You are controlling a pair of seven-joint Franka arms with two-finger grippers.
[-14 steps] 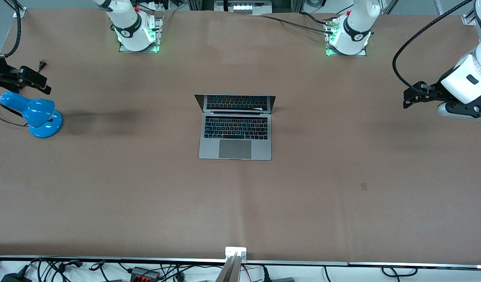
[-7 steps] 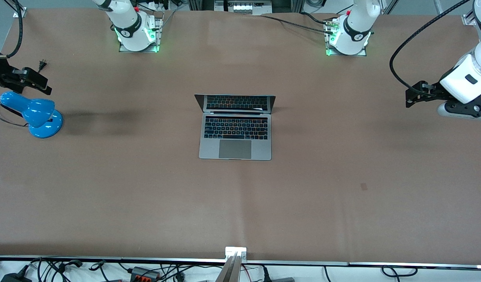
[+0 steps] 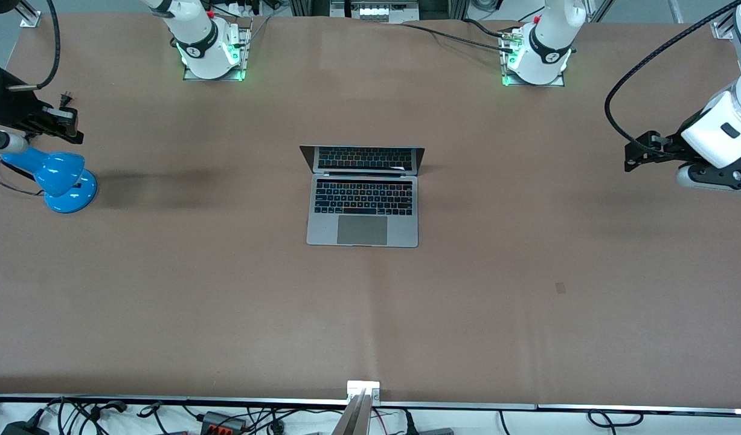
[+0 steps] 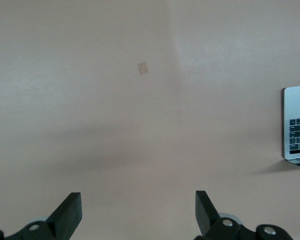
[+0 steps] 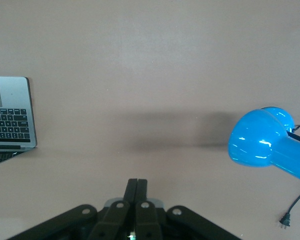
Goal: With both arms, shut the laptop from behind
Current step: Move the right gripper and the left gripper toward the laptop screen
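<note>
The silver-grey laptop [image 3: 362, 199] sits open at the table's middle, its dark screen upright and facing the front camera. Its edge shows in the left wrist view [image 4: 297, 125] and in the right wrist view [image 5: 10, 117]. My left gripper [image 3: 633, 154] is in the air at the left arm's end of the table, well apart from the laptop; its fingers [image 4: 70, 207] stand wide open with nothing between them. My right gripper [image 3: 71, 124] is in the air at the right arm's end, over the table beside a blue lamp; its fingers [image 5: 137, 187] are pressed together, empty.
A blue desk lamp [image 3: 53, 175] with a black cord lies at the right arm's end of the table, also in the right wrist view [image 5: 270, 145]. The two arm bases [image 3: 210, 51] [image 3: 536, 57] stand farther from the front camera than the laptop. Brown table all round.
My right gripper has come down slightly and drawn away from the table's end by the lamp. My left gripper has hardly moved in the front view. The laptop has not moved.
</note>
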